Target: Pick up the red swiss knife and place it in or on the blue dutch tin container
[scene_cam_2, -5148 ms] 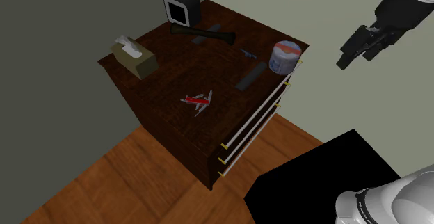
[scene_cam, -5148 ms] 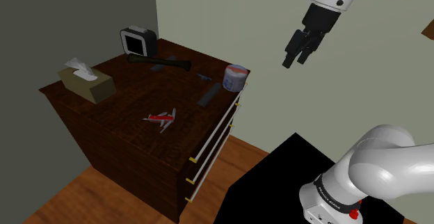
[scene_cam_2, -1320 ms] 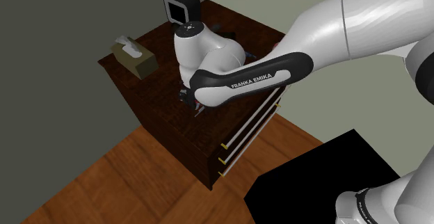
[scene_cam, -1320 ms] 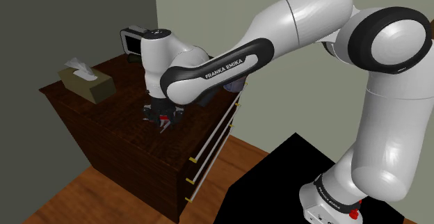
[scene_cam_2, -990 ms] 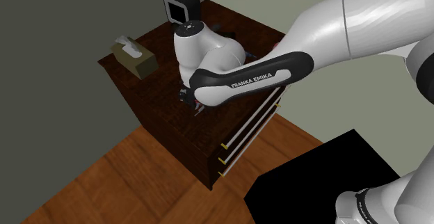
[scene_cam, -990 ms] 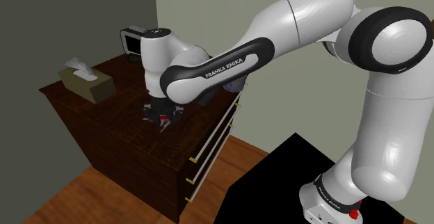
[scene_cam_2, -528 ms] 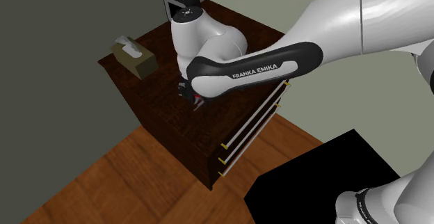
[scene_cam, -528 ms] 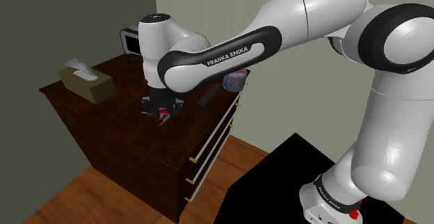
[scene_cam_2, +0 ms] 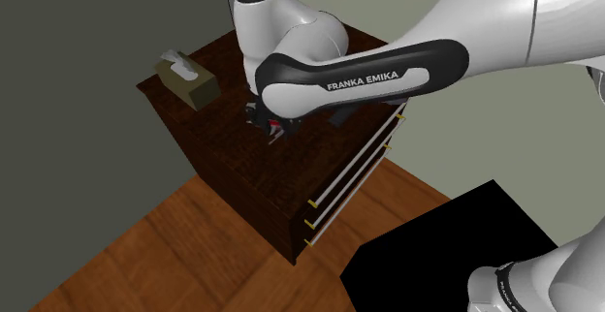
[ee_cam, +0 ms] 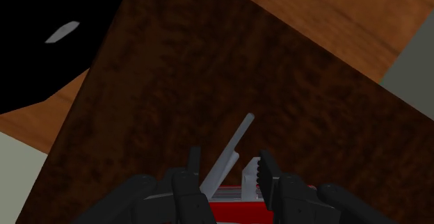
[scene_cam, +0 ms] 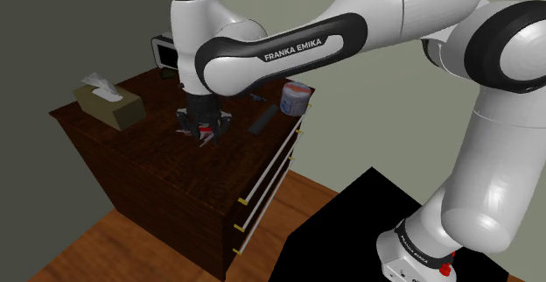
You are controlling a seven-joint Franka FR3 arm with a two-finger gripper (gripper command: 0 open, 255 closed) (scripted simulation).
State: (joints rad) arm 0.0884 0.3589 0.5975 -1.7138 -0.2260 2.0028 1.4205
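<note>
My black gripper (scene_cam: 204, 128) is shut on the red swiss knife (scene_cam: 207, 133) and holds it a little above the dark wooden dresser top (scene_cam: 140, 144). In the wrist view the fingers (ee_cam: 266, 168) clasp the knife's red body (ee_cam: 233, 200), and a grey blade (ee_cam: 231, 152) sticks out forward between them. The blue and white tin container (scene_cam: 296, 97) with a reddish lid stands at the dresser's far right corner in the shoulder view, apart from the gripper. In the second exterior view the gripper (scene_cam_2: 270, 121) hangs under the arm's elbow, with a bit of red knife (scene_cam_2: 277, 126) showing.
A tissue box (scene_cam: 109, 102) sits at the dresser's left side. A black framed device (scene_cam: 164, 51) stands at the back. A dark flat bar (scene_cam: 260, 123) lies near the tin. The dresser's drawer fronts (scene_cam: 267, 184) face the stand. Wooden floor (scene_cam_2: 184, 252) lies below.
The arm has risen and straightened over the last second, lifting the gripper and the knife off the dresser top. The fingers have stayed shut on the knife.
</note>
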